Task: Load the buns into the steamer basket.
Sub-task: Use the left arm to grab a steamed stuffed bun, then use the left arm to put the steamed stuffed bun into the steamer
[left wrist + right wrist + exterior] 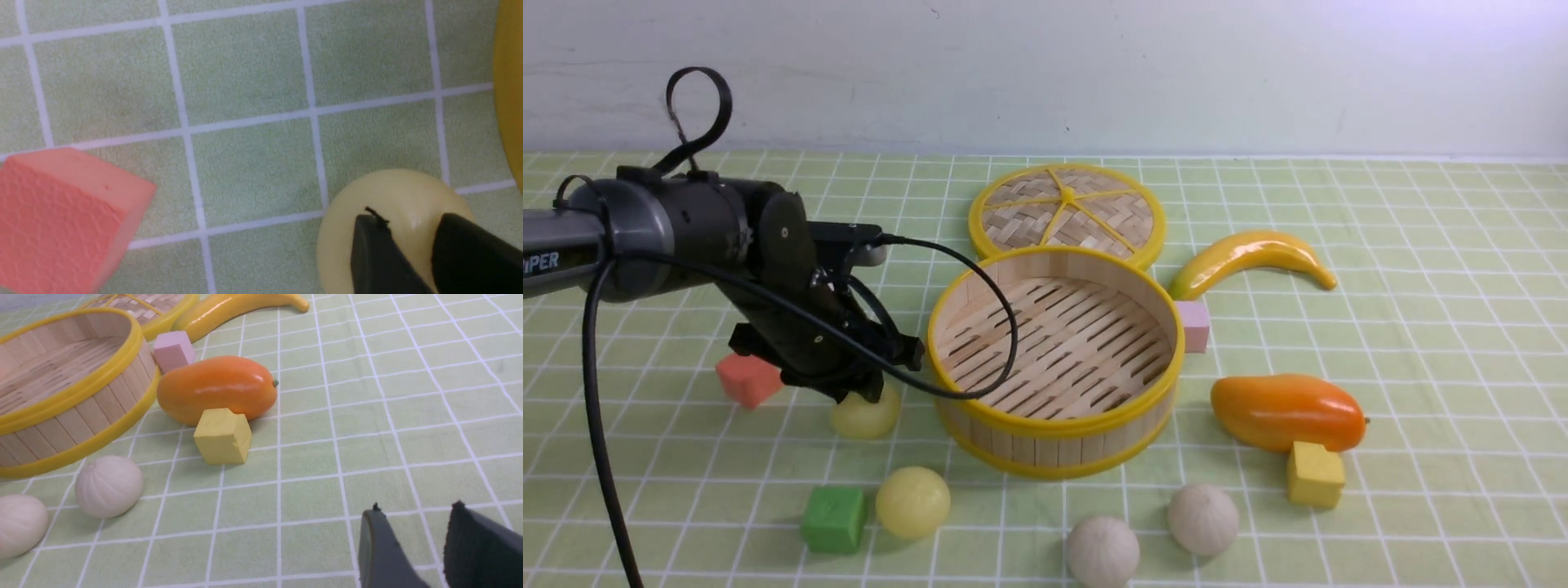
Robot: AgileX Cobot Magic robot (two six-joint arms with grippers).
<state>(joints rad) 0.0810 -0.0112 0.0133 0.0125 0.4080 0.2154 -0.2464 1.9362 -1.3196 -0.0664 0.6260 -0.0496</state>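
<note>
Bun 1 [866, 418], smooth pale yellow, sits on the counter [1421, 343] at 8 o'clock of the basket [1058, 431], just beside its wall, outside it. Dome up, flat base down. It is round, so no long axis to give. Left tool [410, 228] is right on top of it: both black fingers [380, 253] lie over the crown with a narrow gap, and the bun shows through the gap. Cannot tell if it is gripped or only touched.

Bun 2 [912, 501], same yellow, at 7 o'clock, nearer the robot, dome up, free. Bun 3 [1103, 551], off-white and pleated, at 6 o'clock. Bun 4 [1203, 518], same kind, at 5 o'clock, near bun 3 but apart. Both dome up, both outside the basket.

Basket upright, mouth up, slatted floor showing, round, axis vertical. Lid [1066, 214] lies flat at 12 o'clock, its near edge hidden behind the basket rim. Banana [1250, 257] at 2 o'clock, long axis roughly 9-to-3. Pink cube [1194, 325] at 3 o'clock, just beside the wall. Mango [1286, 411] at 4 o'clock, long axis 9-to-3, stem end toward 3. Yellow cube [1315, 474] touches the mango's near side. Green cube [833, 518] just beside bun 2, at its 9 o'clock. Red cube [749, 380] at 9 o'clock of bun 1, near but apart.

Right tool [412, 514] shows only in its wrist view: fingers parted over plain counter, holding no object.
</note>
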